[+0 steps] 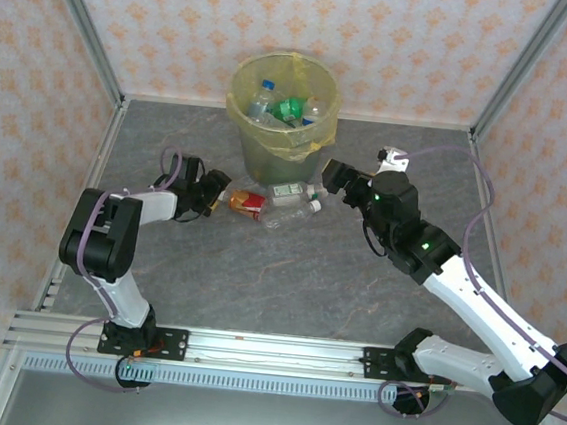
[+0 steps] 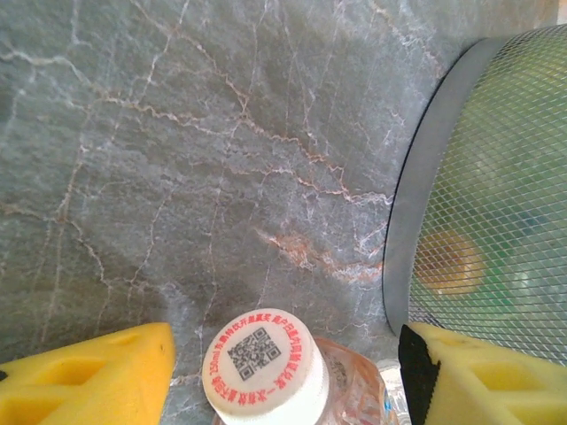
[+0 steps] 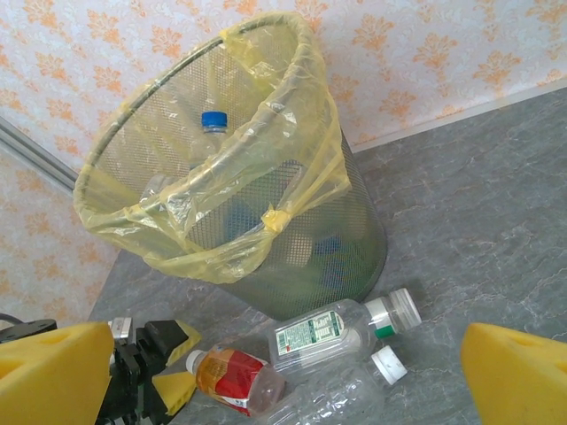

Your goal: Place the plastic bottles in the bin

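Observation:
Three plastic bottles lie on the table just in front of the bin (image 1: 280, 122). One has a red-orange label (image 1: 247, 203) (image 3: 232, 379). Beside it are a clear bottle with a white label (image 1: 301, 191) (image 3: 341, 328) and a crumpled clear one (image 1: 288, 214) (image 3: 341, 396). My left gripper (image 1: 215, 194) (image 2: 285, 354) is open and straddles the red-orange bottle's white cap (image 2: 263, 363), with a gap on each side. My right gripper (image 1: 333, 181) (image 3: 283, 381) hangs wide open above and to the right of the bottles, holding nothing. Several bottles (image 1: 292, 107) sit inside the bin (image 3: 337, 230).
The bin's mesh wall (image 2: 496, 177) stands close to the right of my left gripper. A yellow bag (image 3: 221, 221) drapes over its rim. Walls enclose the table at the back and sides. Bare marble-patterned tabletop (image 1: 288, 273) lies in front of the bottles.

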